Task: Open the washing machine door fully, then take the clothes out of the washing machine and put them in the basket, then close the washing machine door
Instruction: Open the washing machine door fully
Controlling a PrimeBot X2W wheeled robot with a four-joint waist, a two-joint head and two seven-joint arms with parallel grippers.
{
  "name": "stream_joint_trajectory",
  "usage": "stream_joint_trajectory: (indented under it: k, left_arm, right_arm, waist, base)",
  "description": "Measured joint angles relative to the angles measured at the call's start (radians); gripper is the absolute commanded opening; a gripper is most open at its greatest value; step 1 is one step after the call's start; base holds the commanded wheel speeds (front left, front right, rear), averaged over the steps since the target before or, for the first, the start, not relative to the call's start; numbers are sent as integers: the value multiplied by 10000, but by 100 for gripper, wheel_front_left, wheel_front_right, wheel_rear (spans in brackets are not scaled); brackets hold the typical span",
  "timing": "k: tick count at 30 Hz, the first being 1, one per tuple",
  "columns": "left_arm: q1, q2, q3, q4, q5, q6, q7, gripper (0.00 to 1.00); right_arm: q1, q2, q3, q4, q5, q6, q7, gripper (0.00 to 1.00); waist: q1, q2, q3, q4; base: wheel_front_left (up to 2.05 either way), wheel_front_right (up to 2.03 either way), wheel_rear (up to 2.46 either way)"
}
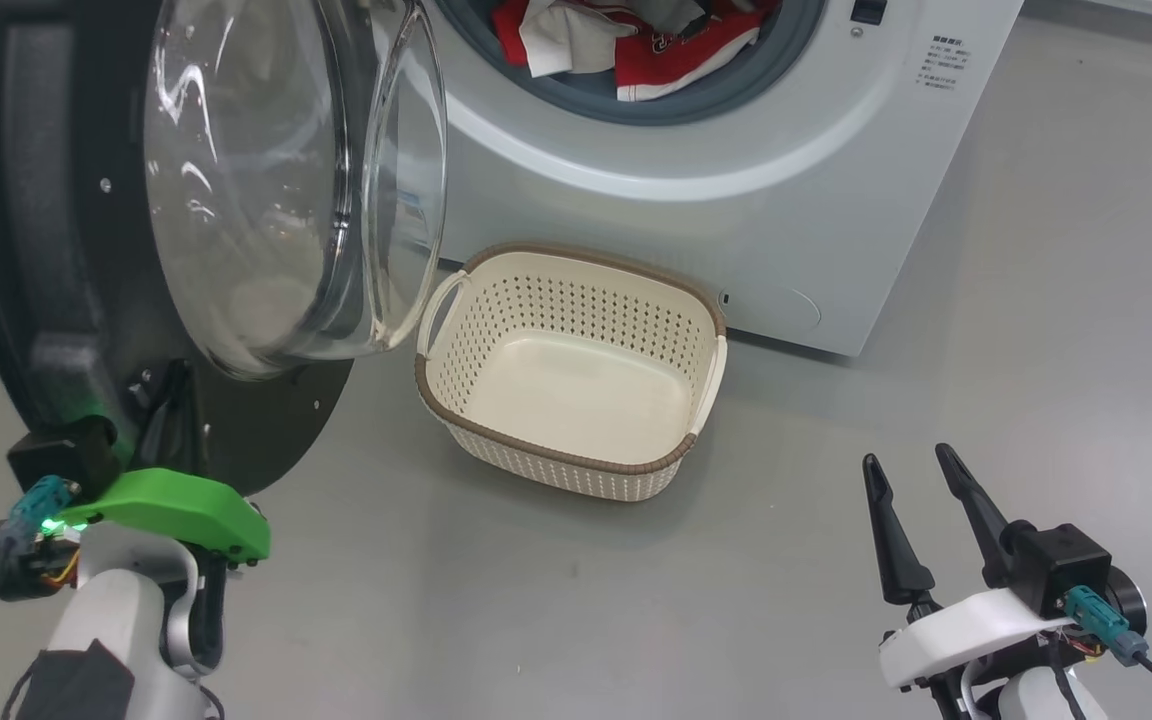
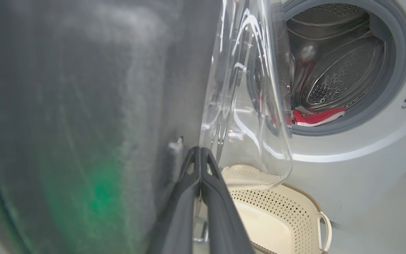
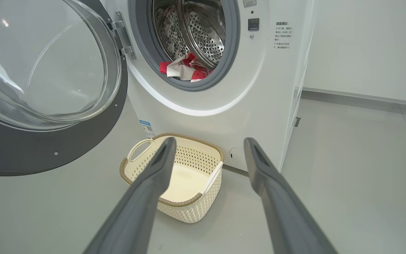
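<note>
While pinched, end effector [image 2: 200, 150] flanks door [image 2: 83, 106].

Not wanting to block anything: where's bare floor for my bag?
Bare floor lies right of the basket and washing machine, beyond the right gripper, and in front of the basket. Crowded at left: the open door and left gripper.

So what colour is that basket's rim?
The basket has a brown rim with a woven look, over cream perforated sides. The head view shows it best.
</note>
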Motion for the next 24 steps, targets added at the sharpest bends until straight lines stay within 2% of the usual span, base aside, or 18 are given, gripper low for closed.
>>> stream_joint_trajectory:
  k: [24]
  left_arm:
    - [-546,1283,2054,228,-1062,257,-188,0]
  right_arm:
    - [-789,-535,316,2,-330,2,0,100]
  waist:
    - [0,0,1454,-135]
  base:
    - [0,0,0]
